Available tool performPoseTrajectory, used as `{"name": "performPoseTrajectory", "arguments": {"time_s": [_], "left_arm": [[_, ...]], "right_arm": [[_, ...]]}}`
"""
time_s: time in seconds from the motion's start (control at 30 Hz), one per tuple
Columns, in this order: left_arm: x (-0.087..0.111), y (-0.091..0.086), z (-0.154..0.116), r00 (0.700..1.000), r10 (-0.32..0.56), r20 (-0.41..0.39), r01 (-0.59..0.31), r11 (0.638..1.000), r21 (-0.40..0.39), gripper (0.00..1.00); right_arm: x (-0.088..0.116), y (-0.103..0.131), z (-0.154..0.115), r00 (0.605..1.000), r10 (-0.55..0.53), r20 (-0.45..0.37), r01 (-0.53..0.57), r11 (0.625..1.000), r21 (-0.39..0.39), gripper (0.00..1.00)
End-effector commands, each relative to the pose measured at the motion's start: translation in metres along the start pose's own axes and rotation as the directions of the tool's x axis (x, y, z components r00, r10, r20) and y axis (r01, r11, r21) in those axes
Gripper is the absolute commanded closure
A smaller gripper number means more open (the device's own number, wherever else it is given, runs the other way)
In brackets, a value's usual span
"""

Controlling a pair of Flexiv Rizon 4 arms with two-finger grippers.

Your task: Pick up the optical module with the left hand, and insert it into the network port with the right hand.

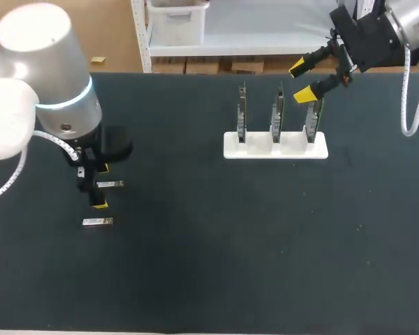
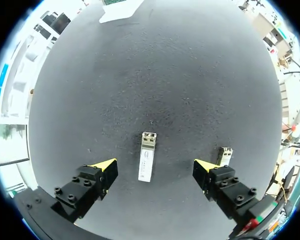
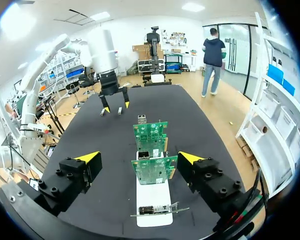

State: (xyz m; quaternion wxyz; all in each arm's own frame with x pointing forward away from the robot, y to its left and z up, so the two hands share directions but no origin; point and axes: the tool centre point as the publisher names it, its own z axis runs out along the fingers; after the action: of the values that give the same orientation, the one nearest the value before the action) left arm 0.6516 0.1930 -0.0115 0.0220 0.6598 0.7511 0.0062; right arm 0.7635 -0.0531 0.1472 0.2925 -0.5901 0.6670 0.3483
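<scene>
Two silver optical modules lie on the black table at the left. One module (image 1: 110,184) (image 2: 147,163) lies flat between the fingers of my left gripper (image 1: 99,185) (image 2: 155,169), which is open and hovers over it without touching. The second module (image 1: 98,222) (image 2: 224,156) rests just outside one finger. Three green network cards (image 1: 277,112) stand upright in a white holder (image 1: 276,148) at the back right. My right gripper (image 1: 302,80) (image 3: 140,157) hangs open above the right end of the holder (image 3: 152,192). The nearest card (image 3: 154,169) carries a metal port at its upper edge.
My left arm's gripper (image 3: 114,102) shows far ahead in the right wrist view, beyond the row of cards. The wide dark tabletop (image 1: 216,258) stretches between the modules and the holder.
</scene>
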Motion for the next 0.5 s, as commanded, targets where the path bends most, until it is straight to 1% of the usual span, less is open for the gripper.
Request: {"name": "performPoseTrajectory", "arguments": {"time_s": [0.03,0.23,0.5], "left_arm": [[-0.0010,-0.0003,0.0008,1.000,0.000,-0.005,0.000,1.000,-0.013,0.00],[0.0003,-0.0048,0.0025,1.000,0.017,-0.026,-0.018,0.999,-0.027,0.00],[0.0024,-0.0073,0.0038,0.999,0.012,-0.032,-0.013,0.999,-0.031,0.00]], "right_arm": [[0.0001,0.0012,0.0001,1.000,-0.001,0.000,0.001,1.000,0.003,0.00],[0.0001,0.0012,0.0001,1.000,-0.001,0.000,0.001,1.000,0.003,0.00],[0.0001,0.0012,0.0001,1.000,-0.001,0.000,0.001,1.000,0.003,0.00]]}}
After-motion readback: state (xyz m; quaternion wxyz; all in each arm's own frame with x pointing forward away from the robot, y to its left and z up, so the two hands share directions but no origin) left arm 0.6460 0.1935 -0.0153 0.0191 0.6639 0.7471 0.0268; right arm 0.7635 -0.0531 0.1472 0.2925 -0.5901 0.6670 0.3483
